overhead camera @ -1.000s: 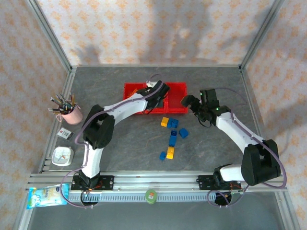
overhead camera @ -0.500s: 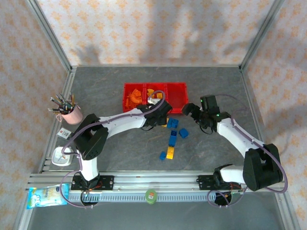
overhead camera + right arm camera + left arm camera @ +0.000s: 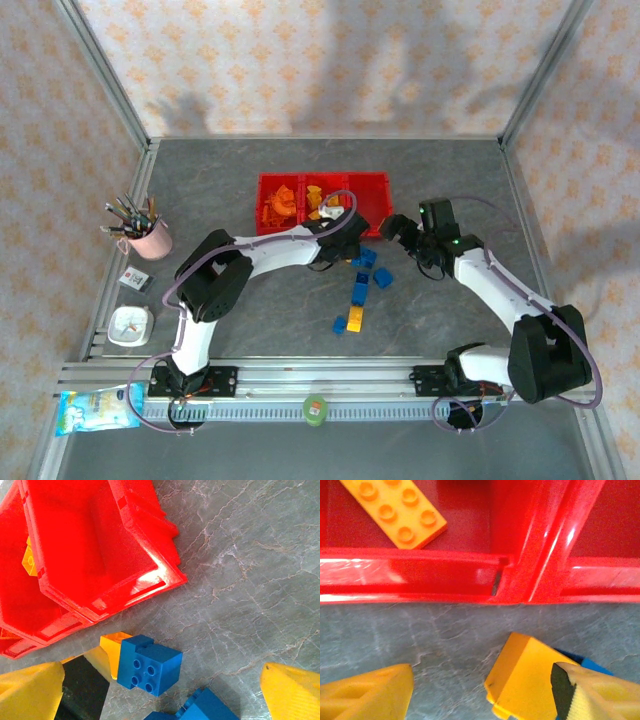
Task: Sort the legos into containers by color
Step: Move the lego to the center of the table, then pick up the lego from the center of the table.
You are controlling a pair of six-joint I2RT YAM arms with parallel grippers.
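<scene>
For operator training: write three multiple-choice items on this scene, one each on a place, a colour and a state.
1. The yellow brick by the left end effector lies: A in a bin; B on the table before the red bins; C in the pen cup.
2. The legos in the leftmost bin are: A blue; B orange; C green.
3. The right end effector is: A shut on a blue brick; B shut on a pen; C open, holding nothing.
Key: 1 B, it rests on grey table by the bin wall; 2 B, orange pile seen from above; 3 C, jaws wide apart.
</scene>
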